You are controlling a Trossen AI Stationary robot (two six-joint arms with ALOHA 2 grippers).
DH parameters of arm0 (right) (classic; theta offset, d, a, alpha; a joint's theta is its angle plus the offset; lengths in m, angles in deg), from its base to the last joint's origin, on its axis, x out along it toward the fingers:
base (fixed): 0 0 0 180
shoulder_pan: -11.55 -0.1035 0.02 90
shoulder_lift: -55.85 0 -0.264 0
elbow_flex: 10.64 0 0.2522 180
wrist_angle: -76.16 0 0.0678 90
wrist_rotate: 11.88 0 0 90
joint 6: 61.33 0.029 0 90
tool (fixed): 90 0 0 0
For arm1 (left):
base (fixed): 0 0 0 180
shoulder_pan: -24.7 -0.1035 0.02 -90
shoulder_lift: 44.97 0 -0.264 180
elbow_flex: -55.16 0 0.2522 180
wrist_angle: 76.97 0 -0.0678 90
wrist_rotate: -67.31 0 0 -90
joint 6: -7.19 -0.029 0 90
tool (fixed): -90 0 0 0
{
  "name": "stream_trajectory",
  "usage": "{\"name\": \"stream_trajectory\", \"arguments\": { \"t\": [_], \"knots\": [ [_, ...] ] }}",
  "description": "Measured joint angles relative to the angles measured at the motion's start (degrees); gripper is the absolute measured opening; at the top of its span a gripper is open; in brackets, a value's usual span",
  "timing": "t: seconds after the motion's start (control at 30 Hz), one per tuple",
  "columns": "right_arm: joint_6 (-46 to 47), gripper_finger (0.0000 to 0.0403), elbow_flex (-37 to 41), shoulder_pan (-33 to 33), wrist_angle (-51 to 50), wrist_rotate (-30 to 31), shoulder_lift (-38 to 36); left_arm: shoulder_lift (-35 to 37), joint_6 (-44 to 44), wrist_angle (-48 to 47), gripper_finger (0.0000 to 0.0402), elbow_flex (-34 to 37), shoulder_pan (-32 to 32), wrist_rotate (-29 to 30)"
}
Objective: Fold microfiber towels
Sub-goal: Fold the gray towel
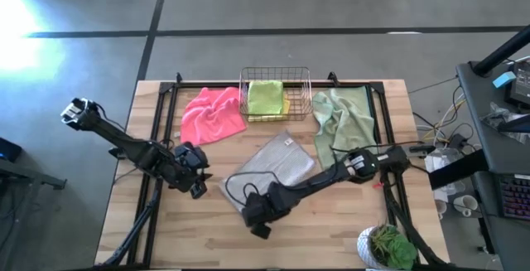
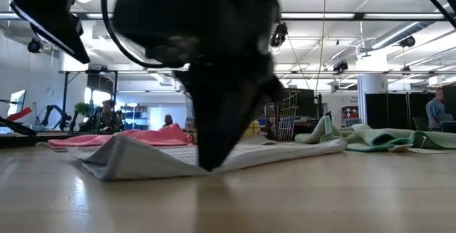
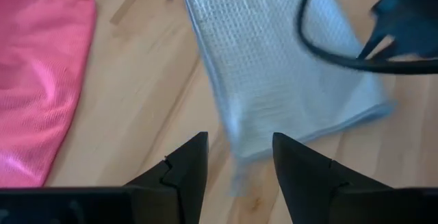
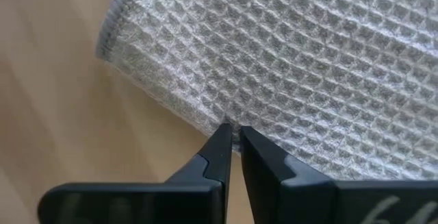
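The light grey towel (image 1: 273,165) lies folded mid-table; it also shows in the low view (image 2: 142,158). My right gripper (image 1: 258,225) stands at its near edge, fingers nearly together on it (image 4: 234,131). My left gripper (image 1: 199,186) is open and empty just left of the grey towel's near left corner (image 3: 236,152). The hot pink towel (image 1: 213,113) lies crumpled at the far left. The pale sage towel (image 1: 344,122) lies crumpled at the far right. The lime green towel (image 1: 265,97) lies on the yellow one (image 1: 286,107) in the basket. My right gripper pinches the grey towel's near edge (image 4: 226,118) between its two fingertips. The fingers come from above, pointing down (image 2: 208,163). The towel's left part is raised off the table in a ridge; how many layers are between the fingers I cannot tell.
The copper wire basket (image 1: 275,74) stands at the far middle. A potted plant (image 1: 389,246) sits at the near right corner. A dark cable (image 1: 236,186) loops over the grey towel. Bare wood lies along the near edge, left of the right arm.
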Motion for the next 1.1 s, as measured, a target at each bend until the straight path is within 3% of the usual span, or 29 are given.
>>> {"name": "stream_trajectory", "arguments": {
  "t": [0.3, 0.57, 0.83, 1.1],
  "knots": [
    [-2.22, 0.0027, 0.0, -5.13, -8.26, -1.38, -0.23, -6.7, -9.35, 5.74, 0.0148, -0.07, 0.04, -1.29],
    [0.11, 0.0027, 0.2, -7.94, -18.49, -1.81, -0.91, -14.02, -22.04, 19.02, 0.0148, -0.42, 0.04, -3.14],
    [-1.37, 0.0027, 0.26, -9.59, -20.93, -1.15, -1.61, -20.49, -26.33, 28.58, 0.0148, -0.5, 0.02, -4.55],
    [0.29, 0.0027, 0.26, -11.09, -20.57, 5.06, -6.05, -25.41, -36.22, 29.99, 0.0148, -3.96, -0.02, -4.57]
  ]
}}
